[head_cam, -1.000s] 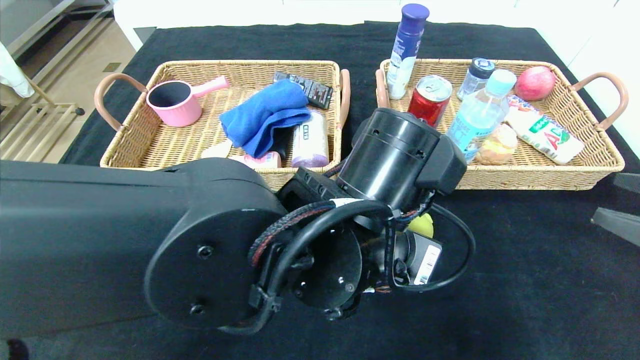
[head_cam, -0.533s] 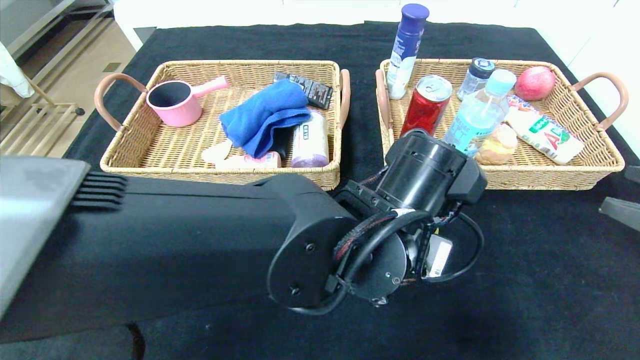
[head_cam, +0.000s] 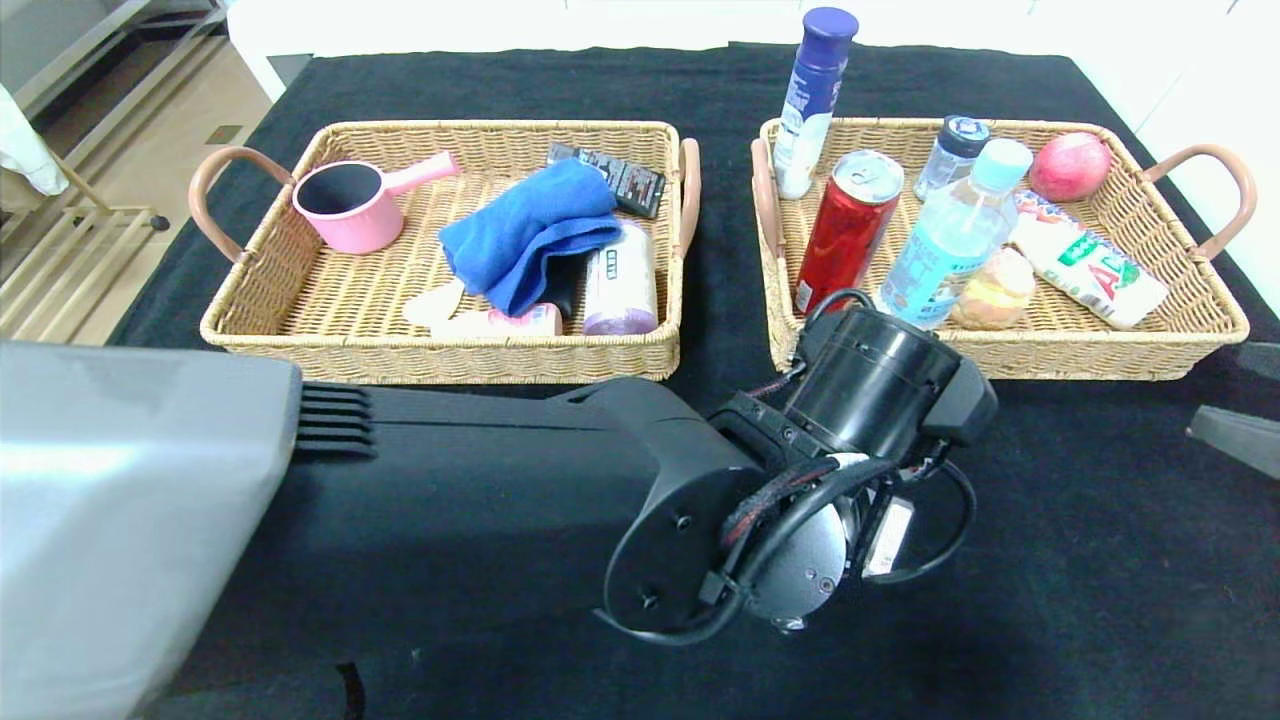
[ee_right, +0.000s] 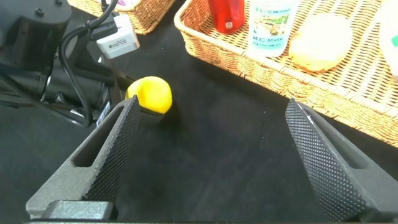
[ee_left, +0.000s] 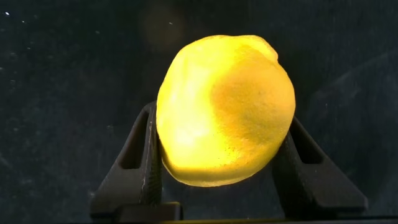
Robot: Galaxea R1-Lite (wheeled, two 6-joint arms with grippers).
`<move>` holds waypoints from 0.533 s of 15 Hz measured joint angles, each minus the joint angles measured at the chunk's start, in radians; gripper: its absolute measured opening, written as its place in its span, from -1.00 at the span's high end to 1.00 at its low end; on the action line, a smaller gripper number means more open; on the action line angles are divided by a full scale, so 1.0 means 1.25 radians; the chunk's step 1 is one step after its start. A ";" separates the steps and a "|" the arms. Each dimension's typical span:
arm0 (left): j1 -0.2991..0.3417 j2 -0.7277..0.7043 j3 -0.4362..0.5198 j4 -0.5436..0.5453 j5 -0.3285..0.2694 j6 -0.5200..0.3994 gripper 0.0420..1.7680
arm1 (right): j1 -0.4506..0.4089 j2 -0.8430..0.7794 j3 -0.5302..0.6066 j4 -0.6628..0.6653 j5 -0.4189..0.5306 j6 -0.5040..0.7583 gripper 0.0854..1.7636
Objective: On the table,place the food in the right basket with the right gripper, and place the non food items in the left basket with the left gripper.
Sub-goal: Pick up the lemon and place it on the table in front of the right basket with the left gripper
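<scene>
Yellow lemon [ee_left: 225,111] sits clamped between the left gripper's [ee_left: 221,165] two black fingers, low over the black-clothed table [head_cam: 1050,560], just in front of the right basket [head_cam: 1100,350]. That basket holds the red can [head_cam: 848,232] and water bottle [head_cam: 945,240]. The right gripper [ee_right: 211,155] hangs nearby with its fingers spread wide, holding nothing. Blue cloth [head_cam: 530,232] lies in the left basket [head_cam: 300,300].
</scene>
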 joint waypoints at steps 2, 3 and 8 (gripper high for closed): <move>-0.001 0.002 0.000 0.000 0.002 0.000 -0.13 | 0.000 0.002 0.000 0.000 0.000 -0.001 -0.94; -0.001 0.002 0.001 0.000 0.002 -0.001 -0.13 | 0.000 0.004 0.000 0.000 0.000 -0.005 -0.94; -0.002 0.002 0.008 0.005 0.002 -0.002 -0.40 | 0.001 0.007 0.002 0.001 0.000 -0.010 -0.94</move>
